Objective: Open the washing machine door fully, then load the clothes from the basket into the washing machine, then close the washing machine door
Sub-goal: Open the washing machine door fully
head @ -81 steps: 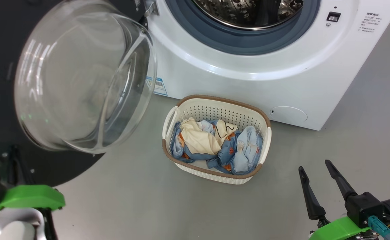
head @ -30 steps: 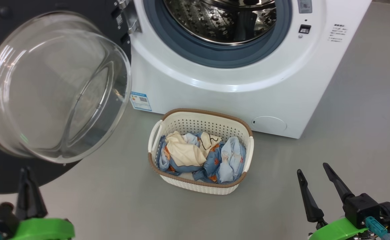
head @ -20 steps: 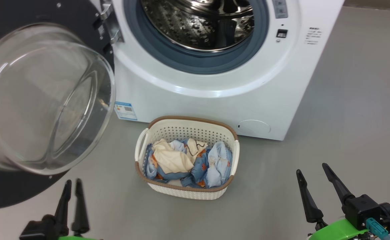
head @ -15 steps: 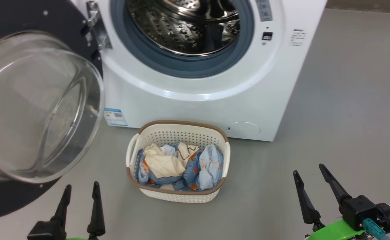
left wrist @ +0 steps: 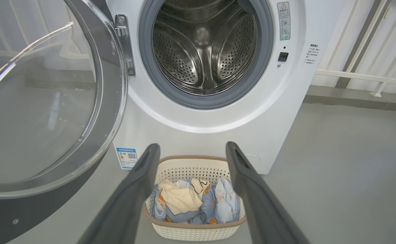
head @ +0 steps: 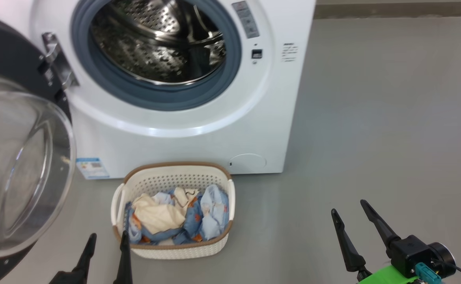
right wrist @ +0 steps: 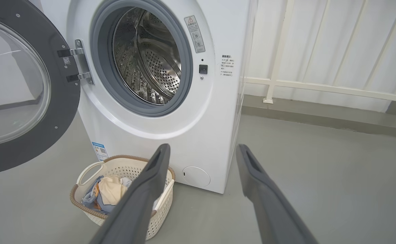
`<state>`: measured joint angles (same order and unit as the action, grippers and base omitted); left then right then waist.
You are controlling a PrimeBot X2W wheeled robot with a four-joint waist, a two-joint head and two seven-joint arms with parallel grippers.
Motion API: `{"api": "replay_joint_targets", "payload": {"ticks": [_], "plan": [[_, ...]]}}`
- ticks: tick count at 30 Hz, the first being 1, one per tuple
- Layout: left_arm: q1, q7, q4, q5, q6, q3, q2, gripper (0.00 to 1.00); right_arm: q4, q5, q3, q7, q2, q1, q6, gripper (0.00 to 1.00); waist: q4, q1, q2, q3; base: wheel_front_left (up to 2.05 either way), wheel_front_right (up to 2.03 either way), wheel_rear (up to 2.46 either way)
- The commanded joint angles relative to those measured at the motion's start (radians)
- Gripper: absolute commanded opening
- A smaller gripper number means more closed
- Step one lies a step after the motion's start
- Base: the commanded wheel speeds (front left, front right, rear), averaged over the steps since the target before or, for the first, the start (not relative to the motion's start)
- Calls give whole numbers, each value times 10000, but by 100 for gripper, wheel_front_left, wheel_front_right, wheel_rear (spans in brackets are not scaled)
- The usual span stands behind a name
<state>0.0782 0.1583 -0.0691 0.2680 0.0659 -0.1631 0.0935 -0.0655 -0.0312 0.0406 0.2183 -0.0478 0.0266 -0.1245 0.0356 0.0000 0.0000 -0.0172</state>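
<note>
Left gripper (head: 108, 236) is hanging low at the near left with both fingers spread wide and gripping nothing. In the head view its tips are lying against the near-left corner of the basket (head: 175, 252), but contact can't be told. In the left wrist view the basket is showing ahead, between the two fingers. Right gripper (head: 348, 207) is also gaping wide and carrying nothing, hovering over bare grey floor (head: 372, 118) well to the right of the basket. The basket is sitting on the floor just in front of the washing machine (head: 183, 146), below the round opening, between the blue energy sticker (head: 92, 168) and the round filter cover (head: 248, 161). The clothes (head: 175, 217) are lying bunched inside the basket: blue pieces with orange prints, and a cream piece on top toward the left. The washing machine door (head: 21, 165) is standing swung out to the left on its metal hinge (head: 56, 63), with the glass bowl bulging toward the robot and the black rim around it. The steel drum (head: 155, 43) is showing through the opening, ringed by the grey-blue gasket (head: 167, 96). A white railing (right wrist: 319, 84) is running behind the machine in the right wrist view.
</note>
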Motion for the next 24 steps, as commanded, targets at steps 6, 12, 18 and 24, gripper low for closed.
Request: {"api": "replay_joint_targets", "payload": {"ticks": [6, 12, 18, 24], "plan": [[0, -115, 296, 8, 114, 259, 121, 100, 398, -73, 253, -64, -24, 65, -62, 100, -638, 0, 0, 373, 0, 0, 0], [122, -101, 308, 43, 276, 304, 119, 100, 426, -108, 244, -95, -24, 154, -62, 100, -638, 0, 0, 426, 0, 0, 0], [206, -95, 364, -3, 430, 303, 129, 100, 434, -155, 235, -126, -24, 231, -62, 100, -567, 0, 0, 481, 0, 0, 0], [237, -114, 434, -41, 481, 249, 196, 100, 387, -214, 229, -128, -24, 287, -62, 100, -463, 0, 0, 520, 0, 0, 0]]}}
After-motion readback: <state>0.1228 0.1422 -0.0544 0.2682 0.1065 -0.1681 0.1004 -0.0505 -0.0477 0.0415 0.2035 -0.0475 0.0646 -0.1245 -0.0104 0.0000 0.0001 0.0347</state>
